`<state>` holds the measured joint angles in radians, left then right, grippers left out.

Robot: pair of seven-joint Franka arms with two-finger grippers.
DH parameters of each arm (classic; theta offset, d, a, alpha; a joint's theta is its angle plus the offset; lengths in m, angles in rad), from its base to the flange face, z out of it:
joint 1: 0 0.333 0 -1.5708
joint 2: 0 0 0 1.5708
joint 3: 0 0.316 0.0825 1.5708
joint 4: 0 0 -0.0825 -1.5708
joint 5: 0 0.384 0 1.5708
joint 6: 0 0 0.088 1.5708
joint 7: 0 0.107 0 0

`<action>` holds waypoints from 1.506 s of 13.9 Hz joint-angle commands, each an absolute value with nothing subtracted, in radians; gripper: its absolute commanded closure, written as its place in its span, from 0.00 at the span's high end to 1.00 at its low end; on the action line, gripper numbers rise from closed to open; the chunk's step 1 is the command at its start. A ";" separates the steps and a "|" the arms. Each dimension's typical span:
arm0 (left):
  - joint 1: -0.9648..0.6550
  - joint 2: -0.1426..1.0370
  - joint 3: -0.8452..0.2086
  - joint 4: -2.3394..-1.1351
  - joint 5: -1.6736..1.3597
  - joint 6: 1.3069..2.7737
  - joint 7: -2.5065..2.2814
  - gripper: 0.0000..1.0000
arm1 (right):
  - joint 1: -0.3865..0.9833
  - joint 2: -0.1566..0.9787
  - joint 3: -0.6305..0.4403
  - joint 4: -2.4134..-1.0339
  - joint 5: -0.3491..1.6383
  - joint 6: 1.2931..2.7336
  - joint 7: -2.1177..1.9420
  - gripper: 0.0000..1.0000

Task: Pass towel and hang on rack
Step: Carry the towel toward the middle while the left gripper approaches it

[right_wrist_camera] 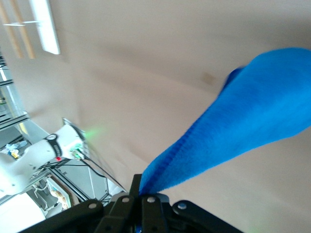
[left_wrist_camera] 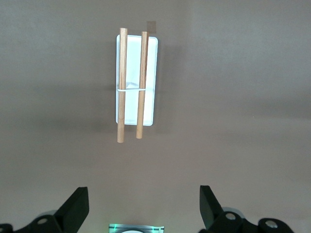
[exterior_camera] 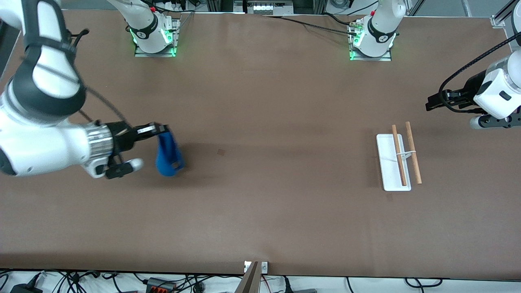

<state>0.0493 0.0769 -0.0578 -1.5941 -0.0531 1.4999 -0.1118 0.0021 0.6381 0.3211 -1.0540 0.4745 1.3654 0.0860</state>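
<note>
Across the brown table (exterior_camera: 260, 211), the right gripper (exterior_camera: 162, 130) is pinching the towel (exterior_camera: 169, 154) by one corner, the cloth dangling below its fingers at the right arm's end. The left gripper (exterior_camera: 430, 102) is waiting, jaws spread, above the rack (exterior_camera: 391, 179). A clean handover likely needs the hanging edge presented clear.

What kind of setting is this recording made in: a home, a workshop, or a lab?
Most likely a robotics lab bench. Two arms are bolted to a plain brown table, with loose cables along its edges. The right gripper holds the towel; the left gripper waits, open, above the rack.
</note>
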 commanded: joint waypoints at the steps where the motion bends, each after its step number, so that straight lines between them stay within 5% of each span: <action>1: 0.058 0.103 -0.058 -1.554 -0.072 1.470 -0.107 1.00 | -0.015 0.638 0.464 -1.043 0.495 1.490 0.100 0.00; 5: 0.057 0.178 -0.055 -1.527 -0.161 1.414 -0.097 1.00 | -0.002 0.644 0.675 -1.045 0.497 1.704 0.110 0.00; 12: 0.034 0.314 -0.064 -1.521 -0.384 1.489 0.035 1.00 | 0.184 0.667 0.684 -1.052 0.515 1.965 0.117 0.00; 21: -0.138 0.419 -0.101 -1.580 -0.515 1.678 0.891 1.00 | 0.262 0.673 0.681 -1.095 0.506 2.178 0.121 0.00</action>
